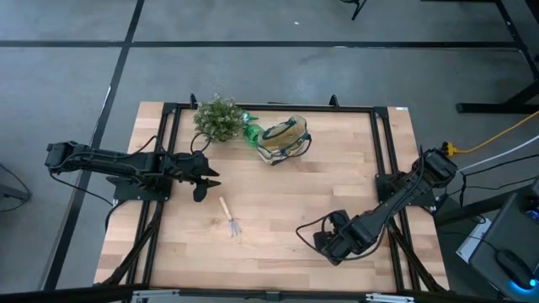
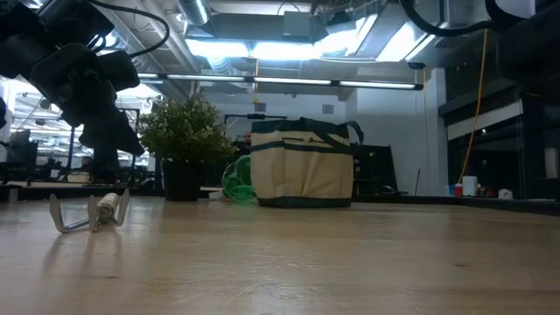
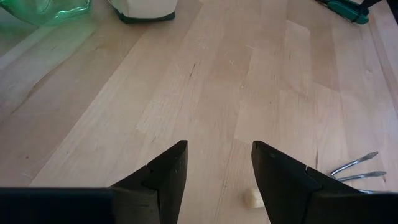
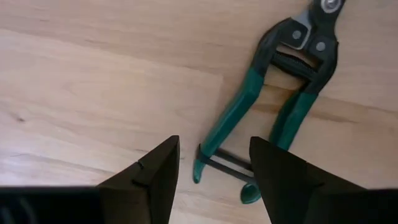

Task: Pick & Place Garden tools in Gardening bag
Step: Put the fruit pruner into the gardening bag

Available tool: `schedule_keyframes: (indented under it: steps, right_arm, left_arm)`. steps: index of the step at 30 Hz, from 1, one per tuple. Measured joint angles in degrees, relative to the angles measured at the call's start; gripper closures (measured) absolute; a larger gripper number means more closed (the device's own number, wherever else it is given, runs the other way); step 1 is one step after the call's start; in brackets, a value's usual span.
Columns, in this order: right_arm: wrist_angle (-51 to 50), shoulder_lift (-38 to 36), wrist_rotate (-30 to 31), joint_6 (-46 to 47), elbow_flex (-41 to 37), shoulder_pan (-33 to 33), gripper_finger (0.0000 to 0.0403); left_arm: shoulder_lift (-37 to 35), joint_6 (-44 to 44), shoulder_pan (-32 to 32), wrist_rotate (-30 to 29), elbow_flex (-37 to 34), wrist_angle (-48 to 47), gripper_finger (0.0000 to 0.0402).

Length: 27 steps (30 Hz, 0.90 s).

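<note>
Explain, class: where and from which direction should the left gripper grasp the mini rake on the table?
Probably the wooden handle, taken from straight above. The mini rake lies flat on the table with open wood around it, and its metal tines splay at one end. The open left gripper hangs just above it.

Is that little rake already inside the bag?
No, the mini rake lies on the bare table, well apart from the gardening bag.

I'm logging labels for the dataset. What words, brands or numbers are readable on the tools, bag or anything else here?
None can be read.
gardening bag: plain panels, no print showing.
pruning shears: no marking visible.
mini rake: too small to tell.
</note>
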Motion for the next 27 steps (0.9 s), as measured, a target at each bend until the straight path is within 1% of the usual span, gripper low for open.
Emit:
schedule_keyframes:
  steps: [9,19,22,27]
  right_arm:
    - [0.69,0.0,-0.36,1.57,-3.31,-0.04,0.0204]
    - [8.04,0.0,0.06,1.0,-7.37,-0.26,0.0204]
    - [9.54,-0.18,0.04,-0.3,-8.44,-0.26,0.0204]
    - [9.69,-0.24,0.01,-5.62,-9.07,-0.26,0.0204]
  left_arm:
    - [0.0,0.0,0.0,-0.01,0.0,0.0,0.0227]
    - [0.0,0.0,0.0,0.0,0.0,0.0,0.0228]
    - [-0.02,0.0,0.0,-0.02,0.0,0.0,0.0228]
    - [0.01,0.0,0.0,0.01,-0.01,0.0,0.0227]
